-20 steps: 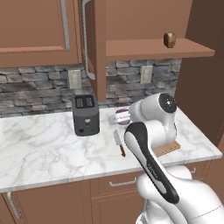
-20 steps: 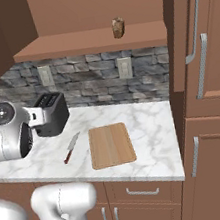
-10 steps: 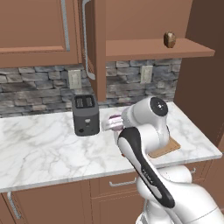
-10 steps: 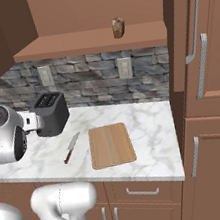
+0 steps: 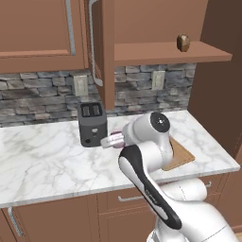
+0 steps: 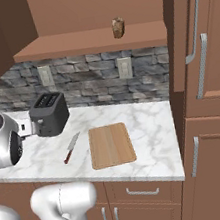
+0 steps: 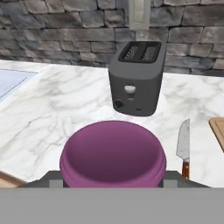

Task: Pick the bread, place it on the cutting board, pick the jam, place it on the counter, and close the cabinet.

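The reddish-brown wooden wall cabinet (image 5: 101, 52) is left open. Right of it, the squat purple jam jar (image 7: 113, 153) is clamped in the gripper (image 7: 113, 177) above the white marble counter (image 5: 42, 156), not yet set down. Farther right, the tan wooden cutting board (image 6: 111, 145) is bare, and the dark-brown crusty bread (image 5: 183, 42) is unpicked on the far shelf (image 5: 151, 51).

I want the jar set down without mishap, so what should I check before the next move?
1. Squat purple jam jar gripped in the claw: ok.
2. Bare white marble counter before the dark grey toaster: ok.
3. Red-handled knife lying aside of the jar: ok.
4. Jar's height above the counter: cannot tell.
5. Dark-brown crusty bread on the tan wooden cutting board: not ok, it sits on the wooden shelf.
6. Reddish-brown wall cabinet door closed: not ok, open.
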